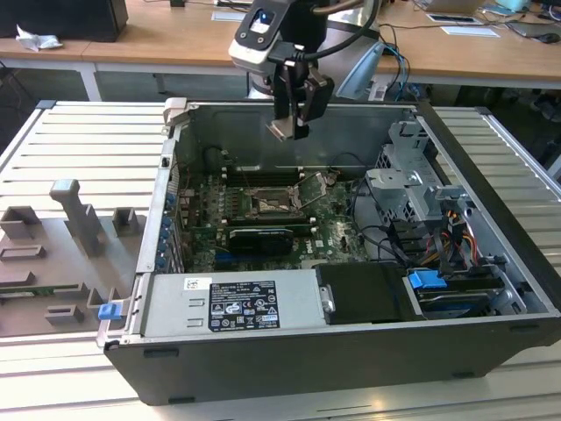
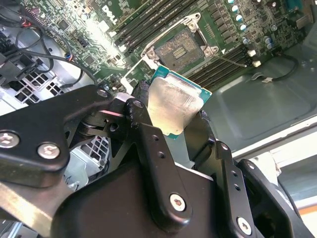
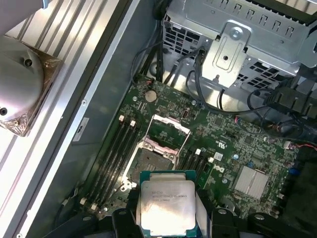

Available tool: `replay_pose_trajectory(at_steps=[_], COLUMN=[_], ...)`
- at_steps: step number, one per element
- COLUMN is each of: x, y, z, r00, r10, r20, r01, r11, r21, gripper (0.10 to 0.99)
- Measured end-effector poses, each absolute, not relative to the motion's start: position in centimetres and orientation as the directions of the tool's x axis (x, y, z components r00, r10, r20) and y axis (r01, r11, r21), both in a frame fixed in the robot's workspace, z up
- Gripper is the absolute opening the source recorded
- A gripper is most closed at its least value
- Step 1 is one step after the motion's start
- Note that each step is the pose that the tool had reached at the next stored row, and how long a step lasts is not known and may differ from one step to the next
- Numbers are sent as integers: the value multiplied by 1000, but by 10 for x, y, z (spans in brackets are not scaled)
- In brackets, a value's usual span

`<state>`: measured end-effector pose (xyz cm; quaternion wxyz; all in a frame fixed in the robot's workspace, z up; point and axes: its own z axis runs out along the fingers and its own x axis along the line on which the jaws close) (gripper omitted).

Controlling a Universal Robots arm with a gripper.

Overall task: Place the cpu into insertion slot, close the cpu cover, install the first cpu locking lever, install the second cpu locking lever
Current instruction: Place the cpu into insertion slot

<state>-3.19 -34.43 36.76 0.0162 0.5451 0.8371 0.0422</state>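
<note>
Top centre of the exterior view, my gripper [image 1: 289, 125] pinches the cpu [image 2: 176, 106]; I fear a tilt would seat it crooked in the mid-frame insertion slot [image 1: 267, 203].

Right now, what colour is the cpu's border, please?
The cpu has a teal-green border, clearest in the second wrist view.

One cpu [image 3: 166, 207], one insertion slot [image 3: 149, 161], one cpu cover [image 3: 172, 124]

The cpu [image 3: 166, 208] has a smudged silver metal face; the gripper [image 2: 171, 108] holding it is matt black. In the exterior view, a matt grey metal case wall [image 1: 245, 136] stands at 12 o'clock from the bright-rimmed insertion slot [image 1: 267, 203].
</note>
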Motion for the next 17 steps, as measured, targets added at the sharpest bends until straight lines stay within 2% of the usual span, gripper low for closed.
replay_pose_trajectory(at_steps=[11,14,17], x=[-32,-32,-32], y=[-344,-344,-344], z=[361,359,356], r00=[-385,-342,-254], r10=[922,939,967], r20=[20,20,20], r01=[920,937,964], r11=[383,340,252], r21=[84,84,83], gripper=[529,529,529])
